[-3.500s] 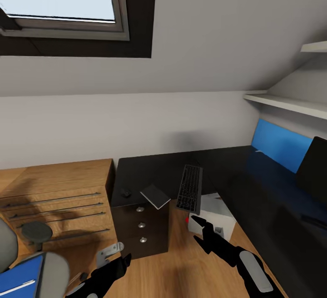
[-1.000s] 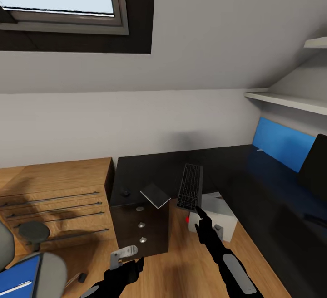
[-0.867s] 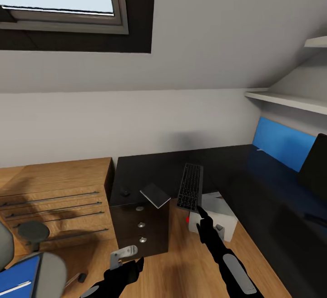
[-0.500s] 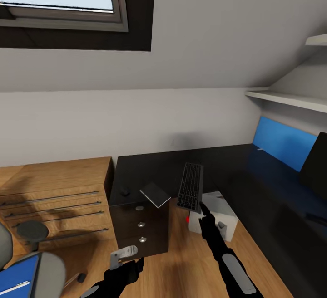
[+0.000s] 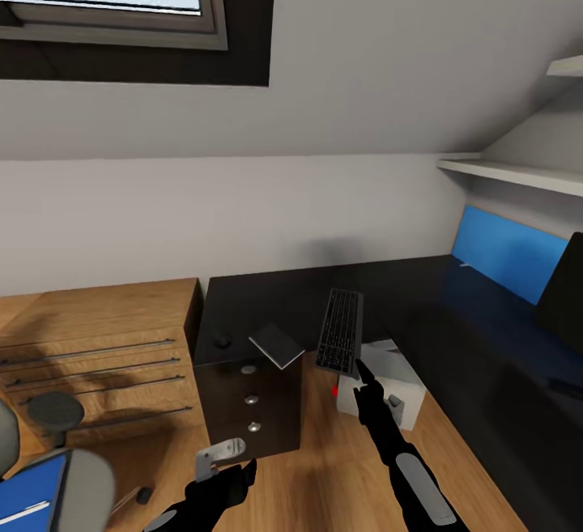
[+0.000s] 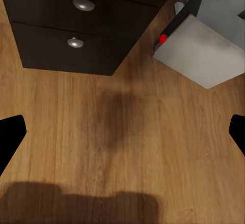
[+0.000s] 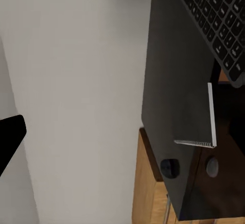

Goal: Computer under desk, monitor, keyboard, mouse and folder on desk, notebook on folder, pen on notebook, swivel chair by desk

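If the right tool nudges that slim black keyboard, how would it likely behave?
The slim black keyboard overhangs the black desk edge, so a downward nudge near its front may tip it. It looks rigid and thin, so it would probably slide as one piece. The right tool sits just below that overhang.

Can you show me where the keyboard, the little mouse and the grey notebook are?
keyboard [image 5: 341,328], head view, on the middle rows of its keys.
mouse [image 5: 222,342], head view, on its dark top.
notebook [image 5: 277,346], head view, on its grey cover.
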